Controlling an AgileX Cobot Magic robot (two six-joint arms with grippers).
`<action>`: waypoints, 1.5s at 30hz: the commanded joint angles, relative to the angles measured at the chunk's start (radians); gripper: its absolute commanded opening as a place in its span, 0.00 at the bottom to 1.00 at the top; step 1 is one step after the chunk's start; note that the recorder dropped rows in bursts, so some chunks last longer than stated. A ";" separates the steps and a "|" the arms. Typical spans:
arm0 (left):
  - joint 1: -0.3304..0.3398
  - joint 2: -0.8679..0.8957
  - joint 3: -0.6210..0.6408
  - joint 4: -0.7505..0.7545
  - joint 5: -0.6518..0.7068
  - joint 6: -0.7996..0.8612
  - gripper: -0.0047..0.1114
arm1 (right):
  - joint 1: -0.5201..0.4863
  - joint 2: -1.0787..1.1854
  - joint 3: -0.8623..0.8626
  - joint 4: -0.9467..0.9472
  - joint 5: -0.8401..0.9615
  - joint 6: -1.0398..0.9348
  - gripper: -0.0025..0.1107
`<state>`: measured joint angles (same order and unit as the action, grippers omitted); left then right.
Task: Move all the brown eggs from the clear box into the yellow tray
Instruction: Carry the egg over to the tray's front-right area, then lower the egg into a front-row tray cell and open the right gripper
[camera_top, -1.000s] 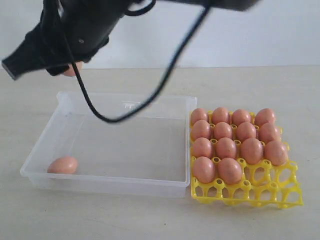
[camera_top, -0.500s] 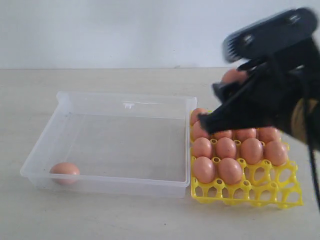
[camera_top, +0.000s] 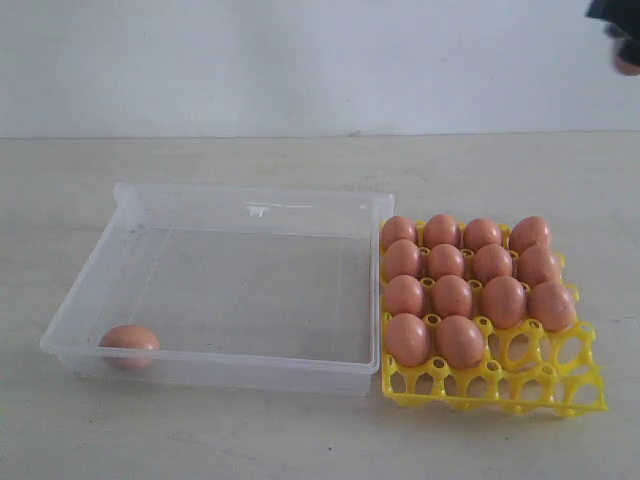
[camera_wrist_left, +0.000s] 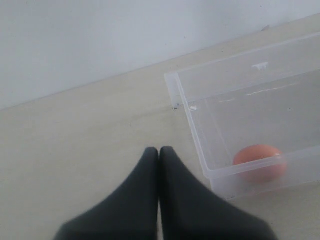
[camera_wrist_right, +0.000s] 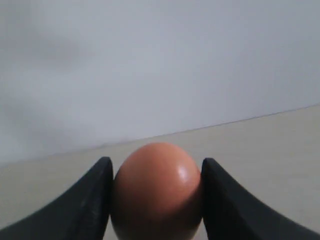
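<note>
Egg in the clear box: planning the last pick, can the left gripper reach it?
Probably yes: nothing covers the egg, and the left gripper, though shut, sits just outside the clear box wall.

The right end effector, clasping a brown egg, has swung from above the clear box to the exterior view's top right corner.

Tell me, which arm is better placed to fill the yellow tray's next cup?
Right. The right pincer grips a brown egg, high on the yellow tray's side of the scene, where two near cups stand empty. The left pincer is shut and empty near the clear box.
</note>
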<state>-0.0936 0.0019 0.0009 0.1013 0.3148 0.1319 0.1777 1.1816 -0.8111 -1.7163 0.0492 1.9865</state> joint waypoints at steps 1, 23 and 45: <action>0.001 -0.002 -0.001 -0.008 -0.008 0.000 0.00 | -0.157 0.130 -0.136 -0.028 -0.826 -0.254 0.02; 0.001 -0.002 -0.001 -0.008 -0.008 0.000 0.00 | -0.190 0.199 0.434 0.327 -0.889 -0.777 0.02; 0.001 -0.002 -0.001 -0.008 -0.008 0.000 0.00 | -0.190 0.359 0.420 0.463 -0.650 -0.967 0.02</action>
<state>-0.0936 0.0019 0.0009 0.1013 0.3148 0.1319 -0.0083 1.5253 -0.3819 -1.2845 -0.5994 1.0427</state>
